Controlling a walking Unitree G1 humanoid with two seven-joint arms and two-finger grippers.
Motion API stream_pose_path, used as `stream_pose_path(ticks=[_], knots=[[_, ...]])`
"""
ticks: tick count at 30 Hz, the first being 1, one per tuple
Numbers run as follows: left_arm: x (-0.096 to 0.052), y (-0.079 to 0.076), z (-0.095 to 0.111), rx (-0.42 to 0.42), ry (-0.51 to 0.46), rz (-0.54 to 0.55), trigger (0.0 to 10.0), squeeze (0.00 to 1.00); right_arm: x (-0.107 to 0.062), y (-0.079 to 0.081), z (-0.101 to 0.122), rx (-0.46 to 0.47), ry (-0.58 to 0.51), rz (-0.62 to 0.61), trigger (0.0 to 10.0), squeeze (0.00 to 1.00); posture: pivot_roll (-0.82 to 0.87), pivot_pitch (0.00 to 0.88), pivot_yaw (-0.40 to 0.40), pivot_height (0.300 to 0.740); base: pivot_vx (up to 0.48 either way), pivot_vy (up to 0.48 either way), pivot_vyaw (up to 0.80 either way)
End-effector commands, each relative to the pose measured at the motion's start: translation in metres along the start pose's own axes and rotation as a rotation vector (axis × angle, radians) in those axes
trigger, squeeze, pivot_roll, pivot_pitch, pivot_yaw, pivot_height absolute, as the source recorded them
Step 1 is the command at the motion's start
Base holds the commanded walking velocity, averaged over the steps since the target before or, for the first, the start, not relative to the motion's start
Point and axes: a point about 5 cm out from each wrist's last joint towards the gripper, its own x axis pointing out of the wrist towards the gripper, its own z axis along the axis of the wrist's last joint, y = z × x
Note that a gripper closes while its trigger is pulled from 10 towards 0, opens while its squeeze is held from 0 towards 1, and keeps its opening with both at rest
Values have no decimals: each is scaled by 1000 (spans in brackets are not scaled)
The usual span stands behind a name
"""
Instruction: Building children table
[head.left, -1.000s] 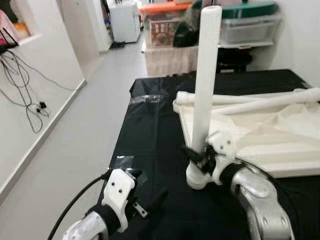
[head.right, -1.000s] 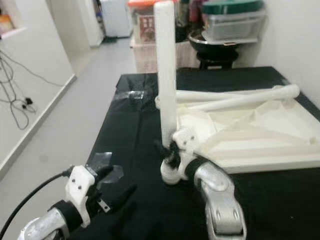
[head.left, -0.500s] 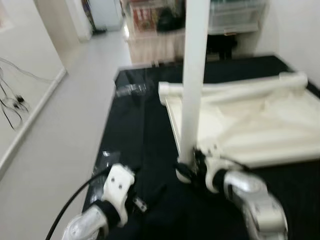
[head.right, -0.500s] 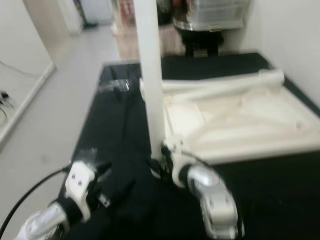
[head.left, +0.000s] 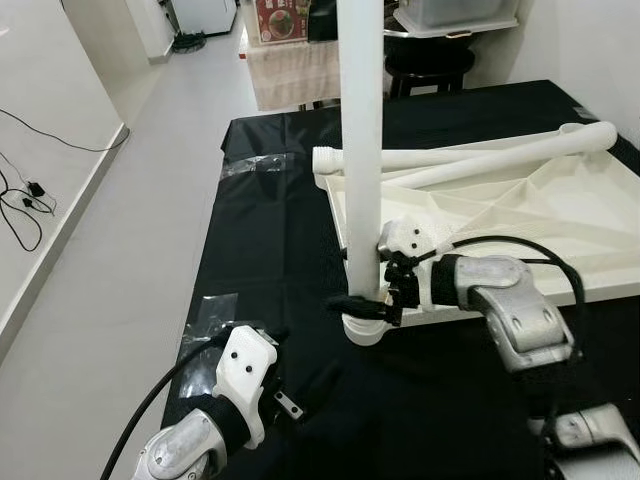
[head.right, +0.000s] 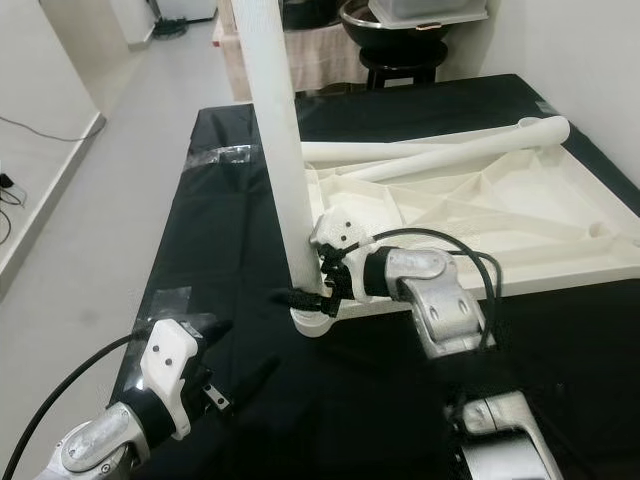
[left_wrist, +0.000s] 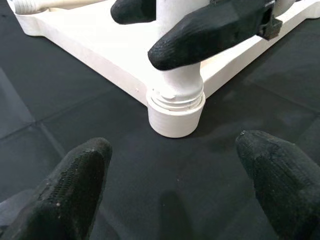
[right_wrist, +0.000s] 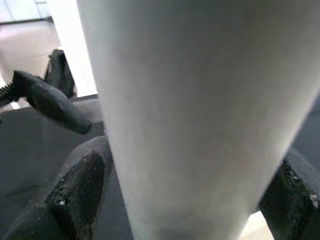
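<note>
The upright table leg (head.left: 361, 150) is clamped by the right claw (head.left: 375, 300) near its threaded collar (left_wrist: 176, 112), seen between the left claw's (left_wrist: 170, 185) parted fingers

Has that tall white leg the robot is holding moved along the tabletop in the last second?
No. The leg stands upright at the same corner of the white tabletop, right gripper around its base; the camera shifted.

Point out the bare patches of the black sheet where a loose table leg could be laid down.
The black sheet is bare along its left side, between the tabletop and the sheet's left edge, and at the far end beyond the two lying legs. It is crowded at the near corner: upright leg, right gripper, left gripper.
</note>
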Motion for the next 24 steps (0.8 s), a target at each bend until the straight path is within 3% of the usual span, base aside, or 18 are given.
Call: stream_pose_path(ticks=[1,2,3,12,15,16,17,18,19,21,22,23,24], knots=[[-3,1,-5,1,23,9,10000,0,9,-1,4,0,-37,68,3647,0,91,122,84,740,0,0,0],[-3,1,-5,0,24,10,10000,0,11,-5,4,7,-49,87,3647,0,91,122,84,740,0,0,0],[-4,1,-5,-1,25,10,10000,0,11,-7,3,12,-60,110,0,0,97,124,84,740,0,0,0],[-5,1,-5,-8,24,12,10000,0,4,-12,-4,31,-97,155,0,0,89,135,85,740,0,0,0],[-5,1,-4,-8,24,11,10000,0,1,-13,-7,31,-95,120,0,0,86,137,86,740,0,0,0],[-5,1,-4,-9,23,10,10000,0,-4,-17,-11,37,-85,6,0,0,84,140,77,740,0,0,0],[-5,1,-4,-9,23,10,10000,0,-4,-17,-11,37,-85,6,0,0,84,140,77,740,0,0,0],[-5,1,-4,-10,22,11,10000,0,-6,-20,-15,38,-60,-106,0,0,80,143,67,740,0,0,0],[-5,1,-4,-10,22,11,10000,0,-6,-20,-15,38,-60,-106,0,0,80,143,67,740,0,0,0],[-5,2,-5,-11,21,14,10000,0,-9,-24,-22,63,-35,-307,0,0,78,143,61,740,0,0,0],[-5,2,-5,-11,21,14,10000,0,-9,-24,-22,63,-35,-307,0,0,78,143,61,740,0,0,0],[-7,4,-5,-9,21,18,10000,0,-10,-11,-35,264,-74,-953,0,0,81,142,49,740,0,0,0],[-7,5,-4,-7,23,19,10000,0,-1,18,-46,301,-20,-952,0,0,82,148,74,740,0,0,0]])
